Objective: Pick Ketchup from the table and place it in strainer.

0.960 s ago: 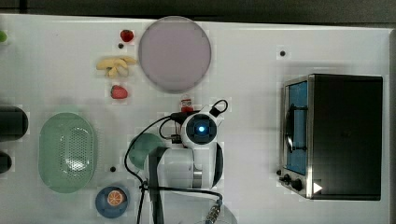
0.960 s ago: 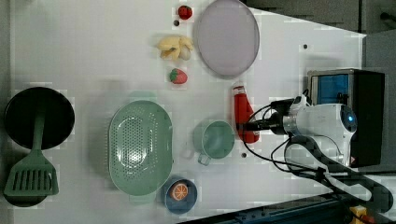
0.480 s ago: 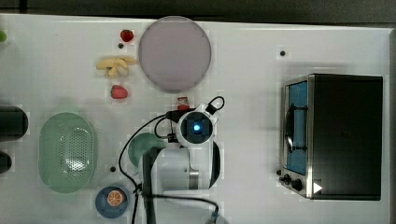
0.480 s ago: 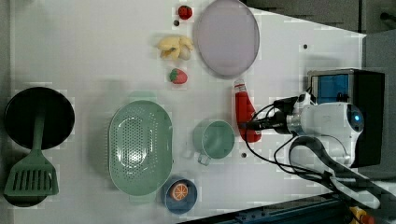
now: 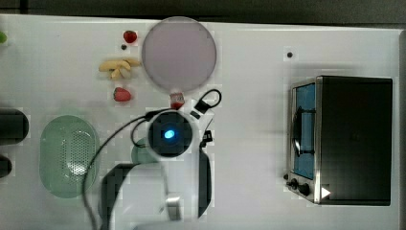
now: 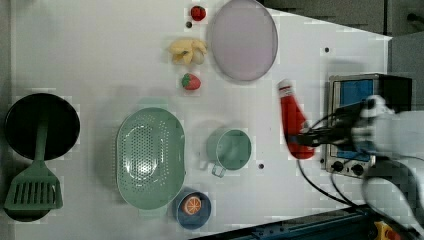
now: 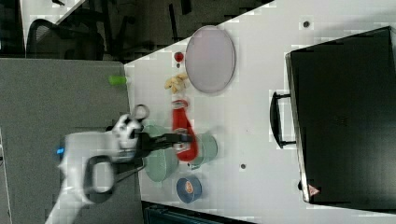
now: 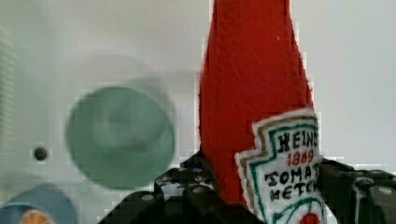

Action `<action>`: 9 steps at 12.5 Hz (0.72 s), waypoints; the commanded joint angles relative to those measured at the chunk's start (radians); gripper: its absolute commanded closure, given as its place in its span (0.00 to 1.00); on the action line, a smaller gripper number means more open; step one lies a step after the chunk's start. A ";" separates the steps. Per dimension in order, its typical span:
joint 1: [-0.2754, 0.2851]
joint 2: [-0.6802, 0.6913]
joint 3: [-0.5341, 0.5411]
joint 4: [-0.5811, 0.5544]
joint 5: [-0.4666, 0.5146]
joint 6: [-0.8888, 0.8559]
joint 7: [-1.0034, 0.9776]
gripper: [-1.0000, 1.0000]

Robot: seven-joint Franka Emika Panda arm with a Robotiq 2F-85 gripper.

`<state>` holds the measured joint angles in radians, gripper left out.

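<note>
The Ketchup (image 8: 252, 93), a slim red bottle with a white label, is clamped low on its body by my gripper (image 8: 261, 186), a dark finger on each side. In the left view the Ketchup (image 6: 292, 115) hangs above the table by the toaster oven, with the gripper (image 6: 305, 141) on its base end. The right view shows the Ketchup (image 7: 182, 126) held over the mug. In the top view just its capped tip (image 5: 176, 100) pokes out from under the arm. The mint-green strainer (image 6: 150, 157) (image 5: 67, 155) lies empty, apart from the gripper.
A green mug (image 6: 229, 150) stands between bottle and strainer. A blue bowl with an orange slice (image 6: 192, 207) sits below the strainer in the left view. A grey plate (image 6: 242, 39), bananas (image 6: 187, 50), strawberries (image 6: 191, 81), a toaster oven (image 5: 342, 139) and a black pan with spatula (image 6: 37, 130) ring the table.
The jaws have narrowed onto the Ketchup and it has come up off the table. In the top view the arm has shifted left, toward the strainer.
</note>
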<state>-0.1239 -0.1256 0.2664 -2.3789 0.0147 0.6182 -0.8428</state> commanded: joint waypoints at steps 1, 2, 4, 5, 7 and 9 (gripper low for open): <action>0.038 -0.052 0.111 0.090 0.050 -0.110 0.211 0.36; 0.049 -0.051 0.150 0.106 0.083 -0.119 0.288 0.36; 0.067 -0.035 0.236 0.139 0.139 -0.116 0.419 0.36; 0.074 -0.020 0.283 0.153 0.145 -0.110 0.477 0.36; 0.081 0.026 0.377 0.172 0.145 -0.074 0.577 0.36; 0.082 0.087 0.456 0.176 0.144 0.024 0.687 0.36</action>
<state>-0.0479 -0.0358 0.7197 -2.1953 0.1501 0.6328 -0.3101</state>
